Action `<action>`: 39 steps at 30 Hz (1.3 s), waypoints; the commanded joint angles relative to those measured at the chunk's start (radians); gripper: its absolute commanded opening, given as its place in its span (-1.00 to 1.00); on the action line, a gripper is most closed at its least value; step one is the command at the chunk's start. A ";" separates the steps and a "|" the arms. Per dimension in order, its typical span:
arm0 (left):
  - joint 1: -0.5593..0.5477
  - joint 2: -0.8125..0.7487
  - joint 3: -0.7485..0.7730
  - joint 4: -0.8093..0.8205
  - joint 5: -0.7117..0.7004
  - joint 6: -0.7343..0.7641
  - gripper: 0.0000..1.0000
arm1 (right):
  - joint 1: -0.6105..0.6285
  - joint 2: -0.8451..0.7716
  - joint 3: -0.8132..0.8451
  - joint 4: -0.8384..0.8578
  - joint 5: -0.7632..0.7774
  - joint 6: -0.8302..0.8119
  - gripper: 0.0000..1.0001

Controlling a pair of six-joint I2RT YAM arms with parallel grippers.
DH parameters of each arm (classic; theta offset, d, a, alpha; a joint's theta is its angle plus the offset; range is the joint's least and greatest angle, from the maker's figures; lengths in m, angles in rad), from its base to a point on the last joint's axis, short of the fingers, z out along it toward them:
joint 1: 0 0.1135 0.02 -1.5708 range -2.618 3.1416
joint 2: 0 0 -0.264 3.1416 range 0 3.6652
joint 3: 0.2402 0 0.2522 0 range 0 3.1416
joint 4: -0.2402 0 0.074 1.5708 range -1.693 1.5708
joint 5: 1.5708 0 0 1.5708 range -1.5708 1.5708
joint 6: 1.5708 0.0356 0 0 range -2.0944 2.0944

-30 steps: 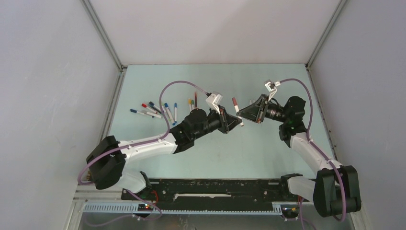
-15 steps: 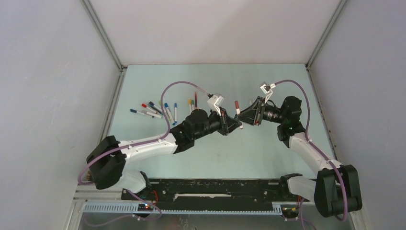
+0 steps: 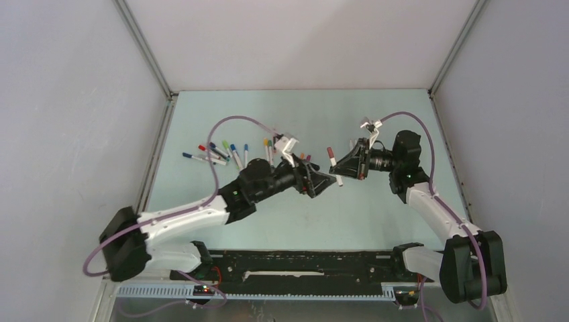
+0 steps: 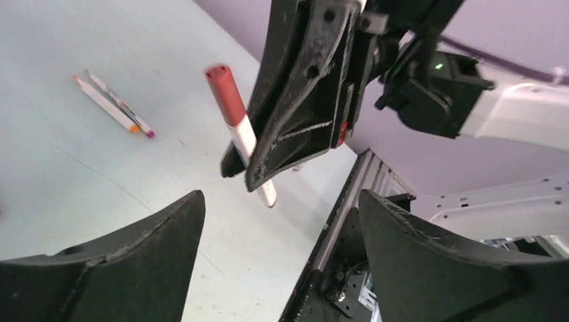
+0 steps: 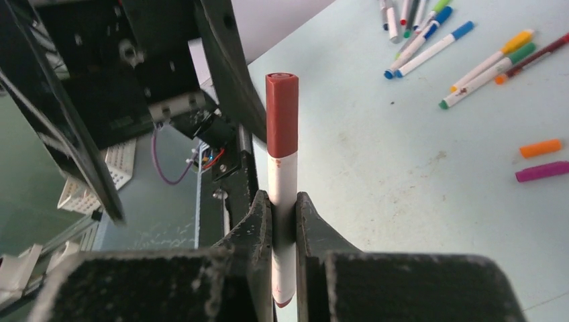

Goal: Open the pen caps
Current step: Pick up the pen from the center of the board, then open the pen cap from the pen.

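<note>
A white pen with a dark red cap lies about level in my right gripper, which is shut on its white barrel. The cap sits on the pen, clear of the fingers. From above, the pen sticks out of the right gripper over the middle of the table. My left gripper stands open just to the left of it, holding nothing. In the left wrist view its gripper is spread wide below the red-capped pen. Loose orange cap and magenta cap lie on the table.
Several capped pens lie in a scatter at the back left of the table, with a few more beside the left arm's cable. Two pens lie behind the held one. Walls close in the table on three sides.
The left gripper let go of the red-capped pen, opened wide and drew back to the left. The right gripper stayed shut on the pen's barrel.
</note>
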 commanded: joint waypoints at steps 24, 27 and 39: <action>0.032 0.091 0.064 0.297 -0.027 -0.133 0.60 | -0.088 0.036 0.074 -0.228 -0.302 -0.293 -1.00; 0.032 0.117 0.078 0.299 -0.024 -0.146 0.39 | -0.084 0.036 0.074 -0.223 -0.300 -0.285 -1.00; 0.032 0.190 0.130 0.307 0.021 -0.185 -0.47 | -0.075 0.040 0.074 -0.209 -0.279 -0.259 -1.00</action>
